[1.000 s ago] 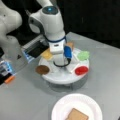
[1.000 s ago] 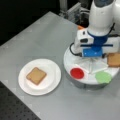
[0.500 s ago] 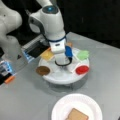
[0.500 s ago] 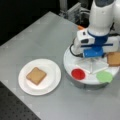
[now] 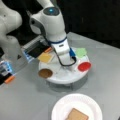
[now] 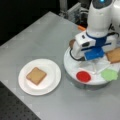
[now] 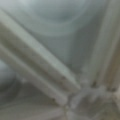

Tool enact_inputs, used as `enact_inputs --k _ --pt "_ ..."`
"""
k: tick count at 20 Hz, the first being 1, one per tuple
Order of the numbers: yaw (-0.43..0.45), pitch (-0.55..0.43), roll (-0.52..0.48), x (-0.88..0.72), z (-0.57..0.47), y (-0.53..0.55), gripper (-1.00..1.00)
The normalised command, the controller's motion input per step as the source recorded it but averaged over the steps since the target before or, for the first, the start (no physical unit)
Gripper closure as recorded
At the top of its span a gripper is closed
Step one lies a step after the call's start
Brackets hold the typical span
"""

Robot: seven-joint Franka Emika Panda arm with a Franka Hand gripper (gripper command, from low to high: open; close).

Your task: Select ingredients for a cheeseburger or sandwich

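Over the centre of the round white divided tray [image 5: 63,76], the blue-and-white gripper [image 6: 96,65] is lowered; whether it is released or clenched cannot be told. At the lower left of a front view, a tan-brown toast square [image 6: 36,75] lies flat, corner-on, on the white round paper plate [image 6: 53,82], with bare grey tabletop [image 6: 40,37] around it.

A toast square [image 6: 36,75] lay in the middle of the paper plate [image 6: 53,75], near the table's [image 6: 37,37] front edge in a front view. The round tray [image 5: 62,75] stood behind the plate in a front view. The patty [image 5: 45,73] sat at the tray's left edge, the tomato disc [image 5: 84,66] at its right edge, the lettuce [image 5: 81,52] behind the tomato, and another toast square [image 5: 45,57] behind the patty. The gripper [image 6: 96,66] hung over the tray's middle.
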Motion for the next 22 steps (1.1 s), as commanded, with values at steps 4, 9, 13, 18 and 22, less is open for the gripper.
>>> enact_inputs --k 4,9,13,18,22 --pt "0.178 0.114 0.125 0.2 0.08 -0.03 -1.0" --pt "0.108 0.158 0.138 0.12 0.08 0.01 -1.0" --pt "0.081 0.159 0.119 0.11 0.09 0.04 -1.0" --pt "0.088 0.158 0.108 0.1 0.09 0.06 -1.0" --pt "0.114 0.153 0.079 0.11 0.1 0.06 -1.0"
